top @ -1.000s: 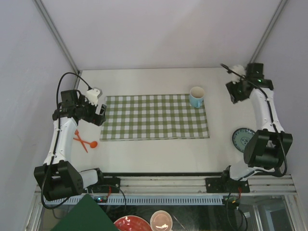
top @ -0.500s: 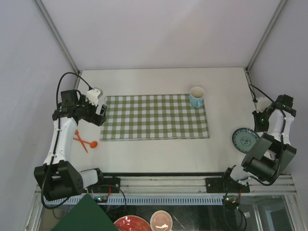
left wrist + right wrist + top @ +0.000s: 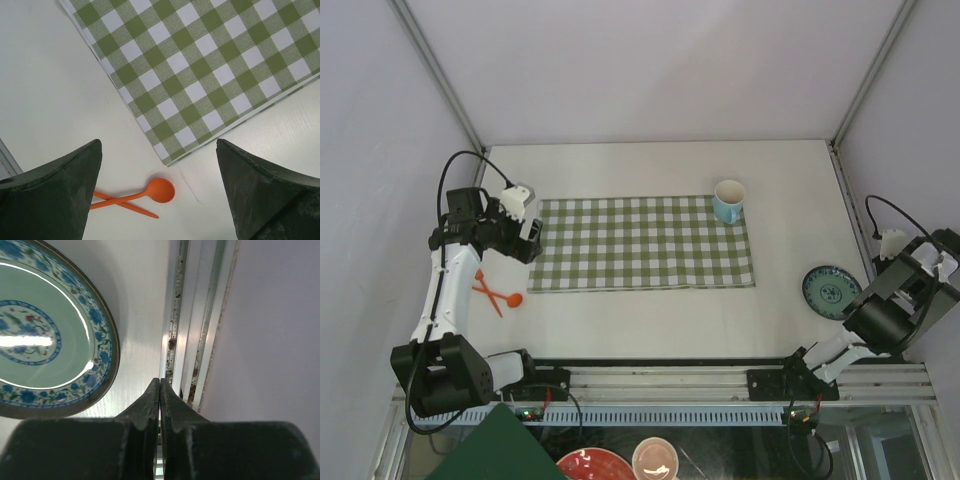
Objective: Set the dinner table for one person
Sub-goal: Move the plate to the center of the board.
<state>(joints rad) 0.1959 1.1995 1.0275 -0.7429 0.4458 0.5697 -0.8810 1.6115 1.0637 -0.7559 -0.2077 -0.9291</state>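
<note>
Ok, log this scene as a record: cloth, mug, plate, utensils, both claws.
cloth: green checked cloth, flat, mid dinner table
mug: light blue mug, upright, cloth's far right corner
plate: blue-patterned plate, on bare table right of cloth
utensils: orange utensils, crossed, left of cloth's near corner
left claw: open, empty, at cloth's left edge
right claw: shut, empty, beside plate at table's right rail

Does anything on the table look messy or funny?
Yes: two orange plastic utensils lie crossed on the bare off-white tabletop, left of the green-and-white checked cloth. The round blue-patterned plate sits off the cloth, near the right edge.
</note>
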